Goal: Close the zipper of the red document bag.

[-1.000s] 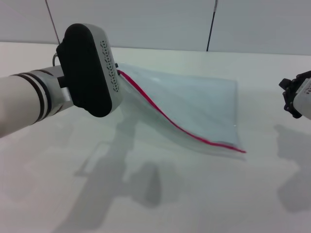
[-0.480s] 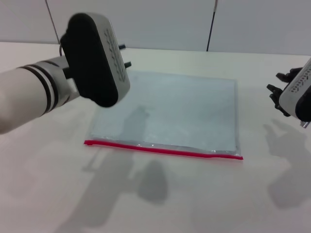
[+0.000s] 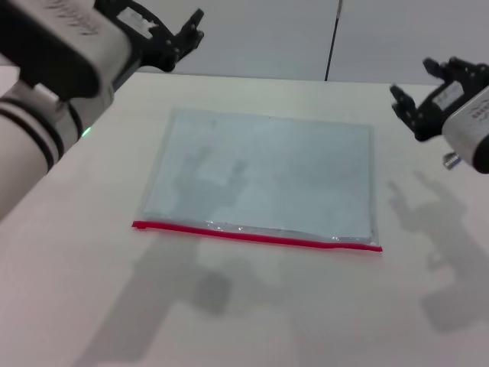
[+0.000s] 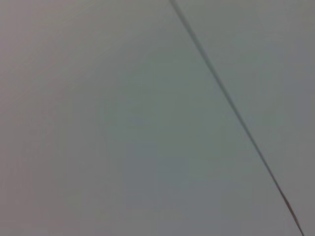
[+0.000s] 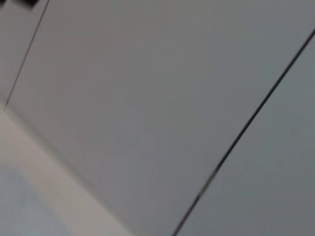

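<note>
The red document bag [image 3: 263, 177] lies flat on the white counter [image 3: 252, 313], about midway between its left and right edges and nearer the far edge. The zipper [image 3: 256, 235] runs along the bag's near long edge; its slider is too small to make out. The left end effector [image 3: 172, 34] is raised above the counter's far left corner, fingers spread apart, clear of the bag. The right end effector [image 3: 428, 88] hangs above the far right side, fingers also apart, holding nothing. Both wrist views show mostly grey wall panels
</note>
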`<state>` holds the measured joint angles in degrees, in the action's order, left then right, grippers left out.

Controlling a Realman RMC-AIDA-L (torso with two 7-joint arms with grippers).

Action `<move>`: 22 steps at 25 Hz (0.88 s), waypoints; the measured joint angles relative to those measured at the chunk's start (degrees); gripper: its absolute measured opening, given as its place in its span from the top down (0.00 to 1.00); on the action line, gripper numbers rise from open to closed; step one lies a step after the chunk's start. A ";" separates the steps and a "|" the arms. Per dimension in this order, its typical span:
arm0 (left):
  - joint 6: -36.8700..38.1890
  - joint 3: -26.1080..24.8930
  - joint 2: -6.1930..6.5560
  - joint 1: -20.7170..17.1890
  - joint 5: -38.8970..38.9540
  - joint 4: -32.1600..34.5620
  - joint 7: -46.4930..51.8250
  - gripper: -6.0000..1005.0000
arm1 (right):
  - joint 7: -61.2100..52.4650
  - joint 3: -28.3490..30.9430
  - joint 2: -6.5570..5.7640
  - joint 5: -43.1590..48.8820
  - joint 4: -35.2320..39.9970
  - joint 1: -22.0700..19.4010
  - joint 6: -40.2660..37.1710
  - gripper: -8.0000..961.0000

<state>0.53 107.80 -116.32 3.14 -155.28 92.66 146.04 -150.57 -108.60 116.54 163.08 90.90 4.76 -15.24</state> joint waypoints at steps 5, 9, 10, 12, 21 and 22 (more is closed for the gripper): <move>-14.23 5.02 0.07 -1.40 6.57 -6.66 1.80 0.25 | -1.28 -4.34 -0.17 -8.89 -3.94 -4.22 17.04 0.46; -18.68 7.19 0.03 -2.36 8.23 -8.79 1.95 0.12 | -1.29 -10.44 -0.40 -12.70 -8.54 -7.15 33.41 0.52; -19.51 7.66 0.05 -2.75 9.08 -9.22 2.25 0.12 | -1.18 -11.74 -0.42 -12.77 -10.14 -7.22 36.84 0.52; -19.69 7.75 0.08 -2.81 9.40 -9.64 2.60 0.12 | -1.14 -13.79 -0.39 -12.95 -13.06 -6.93 42.15 0.53; -20.11 7.96 0.21 -5.49 9.99 -9.83 3.31 0.12 | -1.31 -14.92 -0.47 -16.72 -14.81 -7.51 46.23 0.53; -20.72 7.81 0.21 -6.20 10.00 -9.75 3.31 0.12 | -1.49 -15.01 -0.45 -16.75 -15.07 -8.34 48.36 0.53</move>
<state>-20.19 115.60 -116.11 -3.05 -145.28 82.91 149.35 -152.07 -123.61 116.08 146.33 75.83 -3.57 33.13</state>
